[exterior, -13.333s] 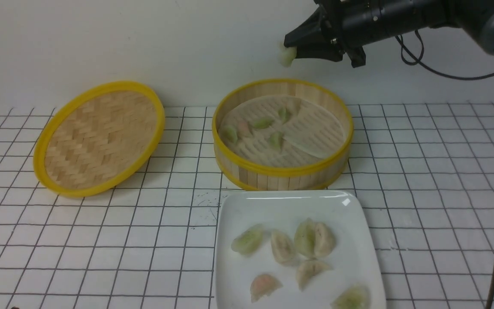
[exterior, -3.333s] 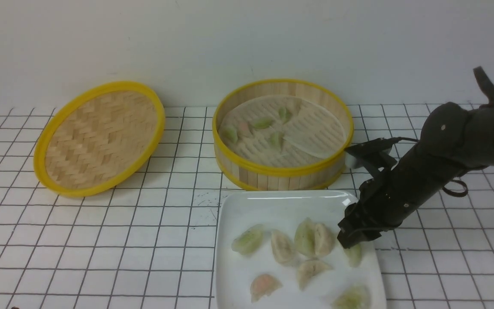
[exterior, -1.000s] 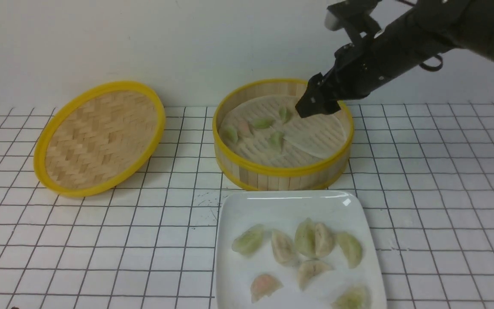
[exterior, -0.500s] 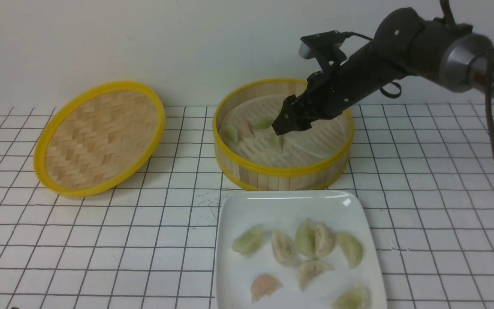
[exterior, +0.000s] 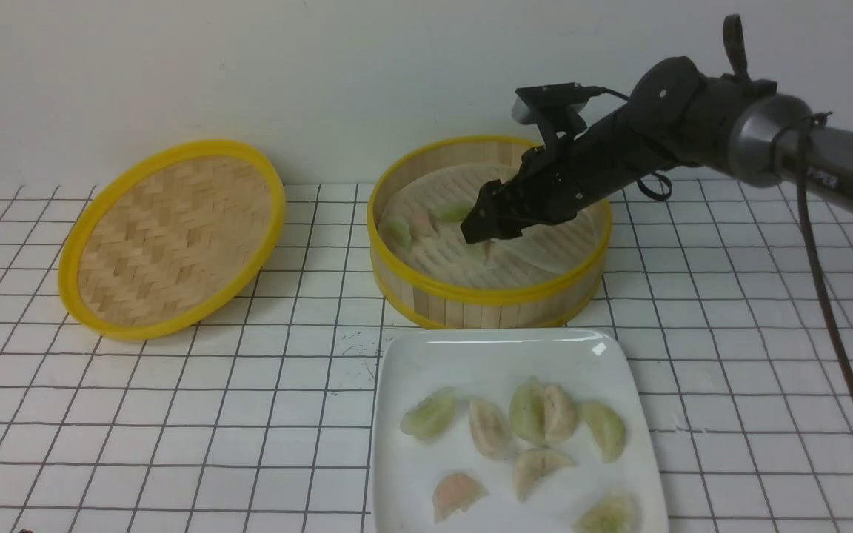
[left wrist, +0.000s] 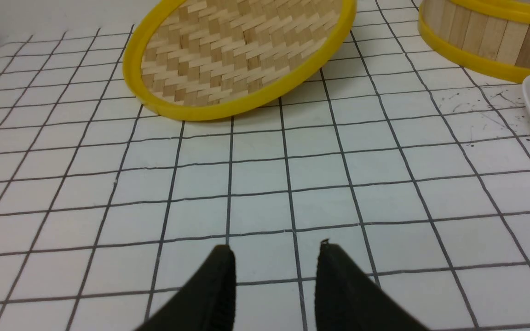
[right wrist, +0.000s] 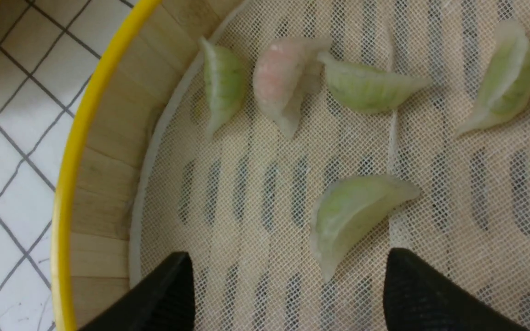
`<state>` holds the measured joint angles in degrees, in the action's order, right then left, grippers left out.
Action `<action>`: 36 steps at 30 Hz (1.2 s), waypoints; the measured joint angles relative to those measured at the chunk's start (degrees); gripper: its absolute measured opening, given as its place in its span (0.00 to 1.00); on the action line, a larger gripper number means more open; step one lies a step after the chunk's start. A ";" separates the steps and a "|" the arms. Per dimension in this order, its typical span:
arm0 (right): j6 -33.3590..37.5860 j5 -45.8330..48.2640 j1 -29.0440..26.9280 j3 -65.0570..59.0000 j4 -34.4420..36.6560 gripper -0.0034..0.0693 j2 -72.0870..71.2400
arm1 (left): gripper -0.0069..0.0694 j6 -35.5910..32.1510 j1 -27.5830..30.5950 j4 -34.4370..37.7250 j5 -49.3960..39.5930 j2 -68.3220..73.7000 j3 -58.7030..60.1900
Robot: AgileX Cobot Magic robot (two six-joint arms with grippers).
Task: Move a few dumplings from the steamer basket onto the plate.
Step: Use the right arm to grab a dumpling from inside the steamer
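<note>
Right now one green dumpling point(right wrist: 357, 216) lies on the net floor inside the steamer basket point(exterior: 486, 300), with a few more dumplings near it. The right gripper point(right wrist: 288, 259) hangs just over it, jaws spread wide with one on each side, so I think it is ready to drop down and pinch it. It holds nothing. The plate point(exterior: 493, 355) sits just beside the basket on the robot's side, so the trip is short, and eight dumplings lie on it. The lid point(exterior: 167, 237) sits to the basket's left, out of the way. The left gripper point(left wrist: 274, 257) waits well apart from the basket, jaws apart and empty
</note>
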<state>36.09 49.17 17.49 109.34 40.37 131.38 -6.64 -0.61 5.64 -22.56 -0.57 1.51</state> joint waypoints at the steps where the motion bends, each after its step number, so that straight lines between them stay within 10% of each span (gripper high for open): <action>1: 0.13 -0.28 0.00 0.00 0.18 0.73 0.06 | 0.39 0.00 0.00 0.00 0.00 0.00 0.00; 36: 4.05 -9.22 1.03 0.07 3.11 0.73 4.71 | 0.39 0.00 0.00 0.00 0.00 0.00 0.00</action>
<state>40.15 39.95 18.52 109.41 43.48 136.09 -6.64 -0.61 5.64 -22.56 -0.57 1.51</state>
